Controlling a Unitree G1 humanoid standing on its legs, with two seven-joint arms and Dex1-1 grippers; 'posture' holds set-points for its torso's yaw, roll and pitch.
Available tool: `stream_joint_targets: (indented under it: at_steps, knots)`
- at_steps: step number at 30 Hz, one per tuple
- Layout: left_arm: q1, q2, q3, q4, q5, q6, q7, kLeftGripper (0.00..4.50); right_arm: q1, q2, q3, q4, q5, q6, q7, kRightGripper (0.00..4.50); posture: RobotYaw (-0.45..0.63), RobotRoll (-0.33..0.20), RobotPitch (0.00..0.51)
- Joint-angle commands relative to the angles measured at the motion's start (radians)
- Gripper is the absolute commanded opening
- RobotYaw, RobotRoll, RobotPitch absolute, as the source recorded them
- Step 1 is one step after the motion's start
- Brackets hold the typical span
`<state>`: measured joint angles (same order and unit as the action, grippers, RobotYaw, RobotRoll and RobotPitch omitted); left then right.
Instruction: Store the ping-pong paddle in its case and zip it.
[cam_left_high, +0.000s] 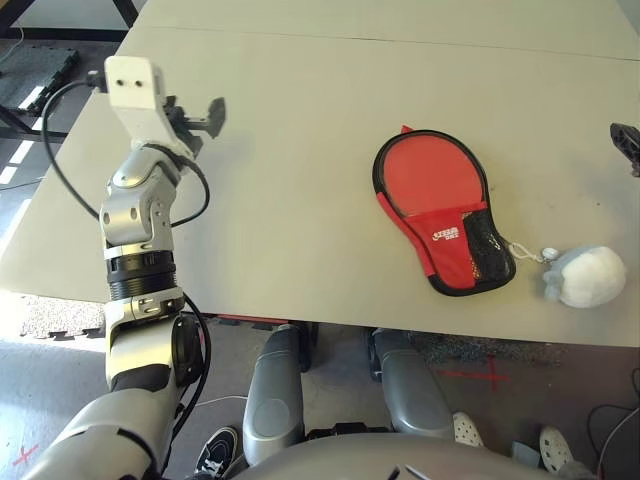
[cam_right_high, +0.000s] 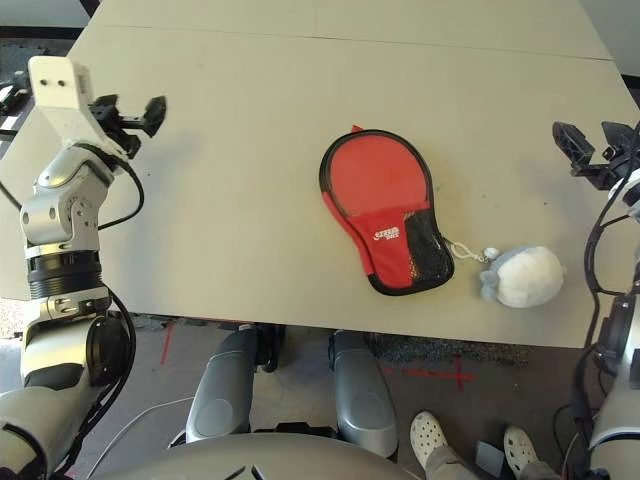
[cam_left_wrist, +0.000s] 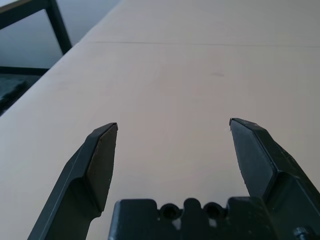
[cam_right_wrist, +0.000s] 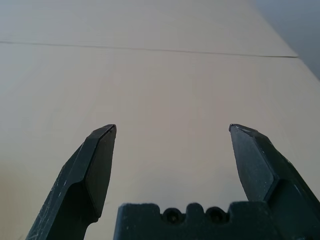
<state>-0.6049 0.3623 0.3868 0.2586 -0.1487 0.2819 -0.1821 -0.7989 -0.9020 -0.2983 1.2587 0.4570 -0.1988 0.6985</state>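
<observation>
The red case (cam_right_high: 384, 214) lies flat at centre frame, white logo unreadable, handle end pointing to the lower right. Left gripper (cam_left_wrist: 172, 131) and right gripper (cam_right_wrist: 172, 131) stand wide, empty.

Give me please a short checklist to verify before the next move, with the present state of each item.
1. Red fabric paddle-shaped case lies flat on the beige table: ok.
2. Black zipper edge closed all around: cannot tell.
3. Paddle inside the case: cannot tell.
4. Fluffy white pompom charm lies on the table beside the case's narrow end, not trapped: ok.
5. Left gripper open and holding nothing: ok.
6. Right gripper open, holding nothing, away from the case: ok.
</observation>
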Motion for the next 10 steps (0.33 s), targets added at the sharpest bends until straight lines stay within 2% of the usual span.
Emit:
stream_joint_targets:
  at_steps: [1, 10]
  knots:
    - [0.068, -0.004, 0.048, 0.04, 0.01, -0.112, 0.089, 4.5, 0.025, 0.027, -0.054, 0.019, -0.025, -0.053, -0.066, 4.48, 0.0, 0.0, 0.225]
    - [0.107, 0.002, 0.064, 0.122, -0.008, -0.248, 0.156, 4.5, 0.031, 0.057, -0.118, 0.022, -0.063, -0.067, -0.139, 4.48, 0.0, 0.0, 0.199]
